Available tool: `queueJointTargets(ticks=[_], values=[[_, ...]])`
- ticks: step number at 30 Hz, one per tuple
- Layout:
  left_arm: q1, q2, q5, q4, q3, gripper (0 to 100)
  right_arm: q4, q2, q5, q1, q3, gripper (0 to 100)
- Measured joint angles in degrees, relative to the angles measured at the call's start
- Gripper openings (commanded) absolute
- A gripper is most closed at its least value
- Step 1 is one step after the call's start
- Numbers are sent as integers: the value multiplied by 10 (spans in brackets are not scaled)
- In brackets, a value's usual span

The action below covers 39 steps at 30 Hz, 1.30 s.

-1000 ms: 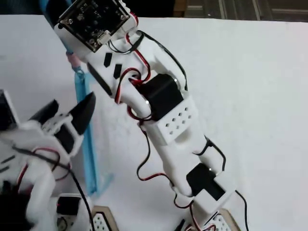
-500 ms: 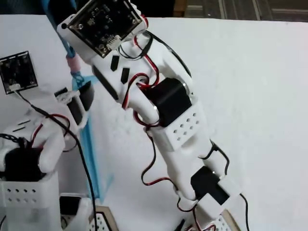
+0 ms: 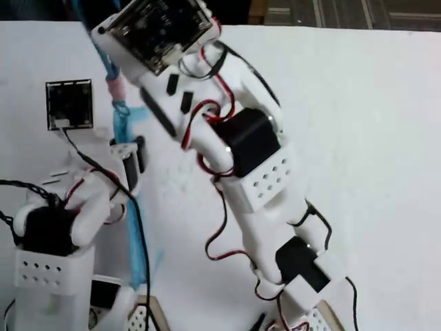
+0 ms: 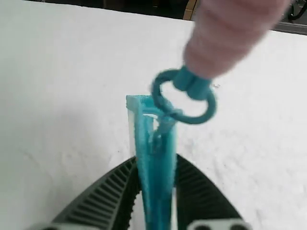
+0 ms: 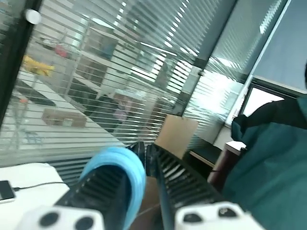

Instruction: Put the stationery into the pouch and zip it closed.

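The blue pouch (image 3: pixel 131 221) stands on edge as a thin strip running from the table's near left up toward the far left. A ring zipper pull (image 4: pixel 184 103) with a pink tag (image 3: pixel 116 88) hangs at its upper part. My left gripper (image 4: pixel 154 163) is shut on the pouch's edge (image 4: pixel 152 177), just below the ring, and it sits beside the strip in the high view (image 3: pixel 133 162). My right gripper (image 5: pixel 146 147) points up toward the room, shut on the blue strap loop of the zipper pull. No loose stationery is visible.
The right arm (image 3: pixel 248 152) crosses the middle of the white table (image 3: pixel 365 138) diagonally, trailing red and black cables. The left arm's body (image 3: pixel 48 241) stands at the near left. Wooden arm bases (image 3: pixel 148 314) sit at the front edge.
The left arm swung up and forward, its gripper went from open to shut on the pouch's edge. The right arm shifted slightly to the right, drawing the zipper pull's strap loop along.
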Motion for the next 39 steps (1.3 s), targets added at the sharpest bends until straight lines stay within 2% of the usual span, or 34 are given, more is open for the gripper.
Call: queueJointTargets(ticks=[7,10,14,17,22,29,34,39], values=[[-33,0,-5,-7,-22,21,0,0,0,47,0,16],[-33,1,-9,13,-54,20,0,0,0,79,0,16],[-13,-25,-10,79,-126,20,-9,13,0,142,-1,16],[19,-53,-10,148,-211,20,-55,54,-1,200,-1,16],[85,-68,-10,264,-375,20,-105,124,-3,244,-5,16],[104,-66,-24,288,-469,20,-149,215,-3,255,-21,16],[105,-68,-23,291,-511,20,-186,302,-4,309,-21,16],[105,-65,-23,291,-519,20,-207,349,-4,331,-24,16]])
